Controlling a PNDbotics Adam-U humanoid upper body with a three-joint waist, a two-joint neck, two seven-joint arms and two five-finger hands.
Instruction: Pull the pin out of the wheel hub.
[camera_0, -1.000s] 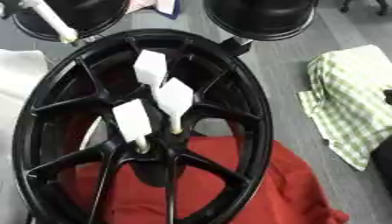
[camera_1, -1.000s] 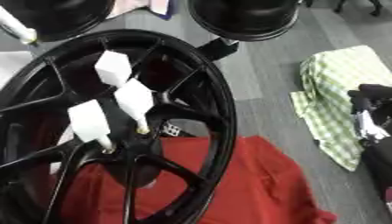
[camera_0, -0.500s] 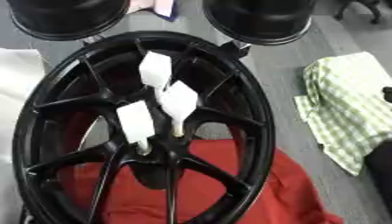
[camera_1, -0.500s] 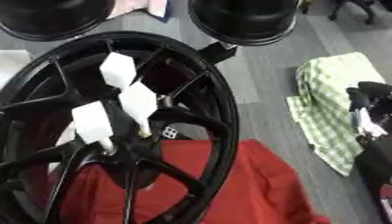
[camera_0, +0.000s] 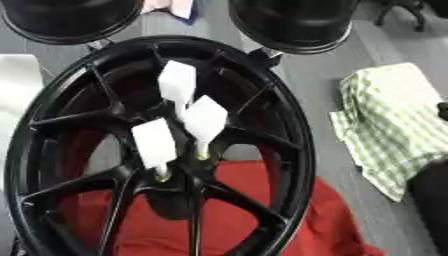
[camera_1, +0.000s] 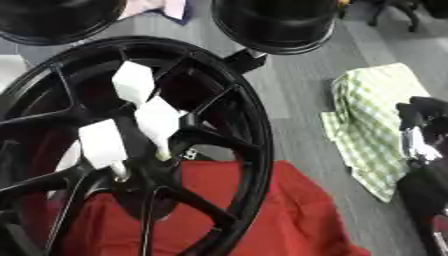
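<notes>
The wheel hub (camera_0: 157, 150), a black spoked rim, fills the left and centre of the frame, standing tilted on a red cloth (camera_0: 254, 215) that spreads across the lower middle. Three white pins with thick, boxy heads stick out of its centre: the lowest pin (camera_0: 155, 142) at left, the upper pin (camera_0: 178, 86) above it, and the middle pin (camera_0: 205, 120) just to their right, all close together but apart from one another. Behind the rim, along the upper edge, stand two more black round objects (camera_0: 293, 22), one at upper left and one at upper centre. The floor (camera_1: 297, 100) is grey, with a bare strip between the rim and a green checked cloth (camera_0: 394, 125) lying at the right. The right hand (camera_1: 424, 137) shows in part in both views, at the right edge beside the checked cloth, well apart from the hub; whether its fingers are apart or curled cannot be told. The left hand shows in neither view.
</notes>
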